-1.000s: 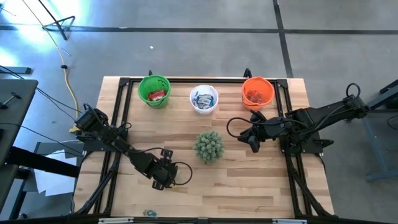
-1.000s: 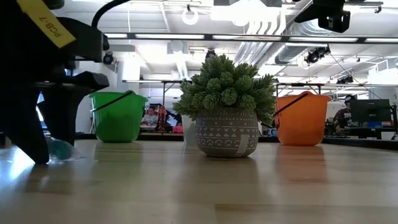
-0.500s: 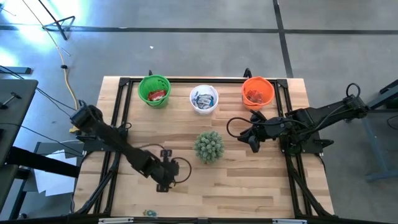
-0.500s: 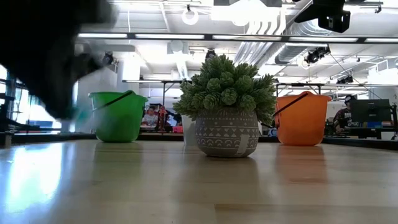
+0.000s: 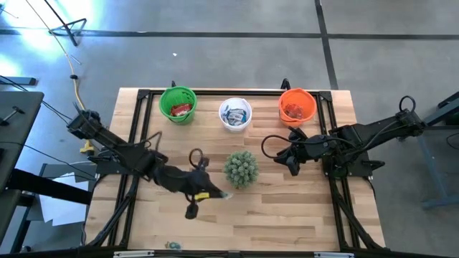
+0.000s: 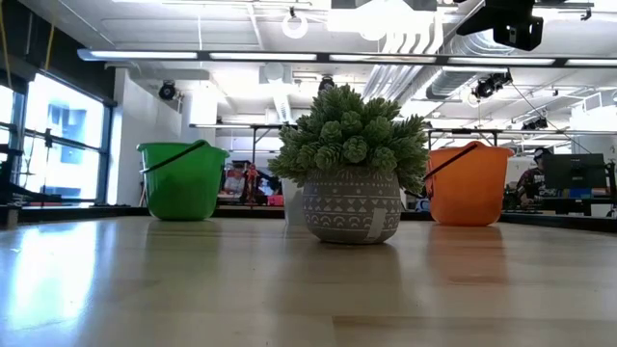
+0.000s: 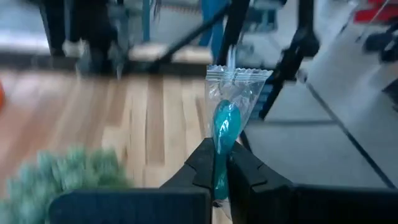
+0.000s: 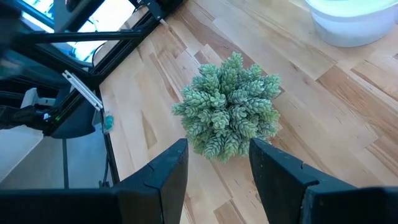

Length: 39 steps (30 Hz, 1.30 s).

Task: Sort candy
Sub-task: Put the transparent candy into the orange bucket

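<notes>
My left gripper point(image 5: 212, 194) is shut on a candy point(image 7: 225, 122), a teal sweet in a clear crimped wrapper, in the air just left of the spiky green plant point(image 5: 242, 169). The candy point(image 5: 224, 195) sticks out toward the table's right edge. The right wrist view shows another candy point(image 8: 107, 121) beyond the plant point(image 8: 228, 114). My right gripper point(image 5: 287, 162) waits open to the right of the plant, its fingers point(image 8: 165, 176) empty. A green cup point(image 5: 178, 104), a white cup point(image 5: 235, 114) and an orange cup point(image 5: 297, 106), each with candy inside, stand along the far edge. My left gripper pinches the wrapper's lower end point(image 7: 219, 167) between its two fingertips. The fingers point about level toward the table's right edge. The sweet and the crimped top of the wrapper point(image 7: 236, 74) stick out beyond the fingertips. The candy is lifted clear of the table.
In the low view the plant's patterned pot point(image 6: 352, 210) stands mid-table between the green cup point(image 6: 181, 180) and the orange cup point(image 6: 469, 183). Another small candy point(image 5: 172, 245) lies at the table's near edge. Black frame rails point(image 5: 136, 143) run along the table's sides.
My left gripper has shut on the candy on the table near the near-left part. It has risen out of the low view with the candy and swung toward the plant, turning to point toward the table's right edge.
</notes>
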### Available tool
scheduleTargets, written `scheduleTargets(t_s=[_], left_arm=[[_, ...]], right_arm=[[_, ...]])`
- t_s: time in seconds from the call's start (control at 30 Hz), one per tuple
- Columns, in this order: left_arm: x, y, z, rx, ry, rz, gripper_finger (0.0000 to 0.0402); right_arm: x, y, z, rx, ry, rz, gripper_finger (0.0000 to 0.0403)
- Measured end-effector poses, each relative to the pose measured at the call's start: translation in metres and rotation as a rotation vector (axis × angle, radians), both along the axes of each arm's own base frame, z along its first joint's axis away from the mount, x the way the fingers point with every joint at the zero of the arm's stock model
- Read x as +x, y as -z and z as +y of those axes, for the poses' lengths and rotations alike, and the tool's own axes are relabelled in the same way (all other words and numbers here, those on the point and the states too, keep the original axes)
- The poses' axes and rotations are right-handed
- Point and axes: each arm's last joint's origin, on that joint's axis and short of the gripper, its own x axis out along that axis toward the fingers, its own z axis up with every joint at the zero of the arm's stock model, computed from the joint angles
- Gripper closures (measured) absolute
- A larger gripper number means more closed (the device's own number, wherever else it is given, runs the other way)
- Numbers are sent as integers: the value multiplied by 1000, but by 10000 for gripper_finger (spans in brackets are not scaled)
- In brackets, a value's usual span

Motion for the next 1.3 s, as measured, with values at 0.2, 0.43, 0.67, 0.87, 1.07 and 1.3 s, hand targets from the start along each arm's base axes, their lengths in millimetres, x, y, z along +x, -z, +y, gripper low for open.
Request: scheduleTargets(t_s=[0.2, 0.43, 0.67, 0.87, 1.07, 1.3], left_arm=[[5, -13, 20, 167, -110, -78, 397], [23, -14, 69, 200, -310, -82, 397], [33, -14, 111, 202, -457, -79, 397], [38, -21, 117, 147, -493, -163, 397], [40, -21, 113, 78, -522, -186, 397], [41, -25, 115, 33, -571, -231, 397]], right_arm=[[0, 0, 0, -2, 3, -1, 237], [0, -1, -6, -110, 167, -37, 237], [0, -1, -5, -87, 129, -31, 237], [4, -4, -11, -68, 175, -66, 237], [18, -29, -19, -137, 210, -331, 237], [24, -55, -27, -201, 135, -576, 237]])
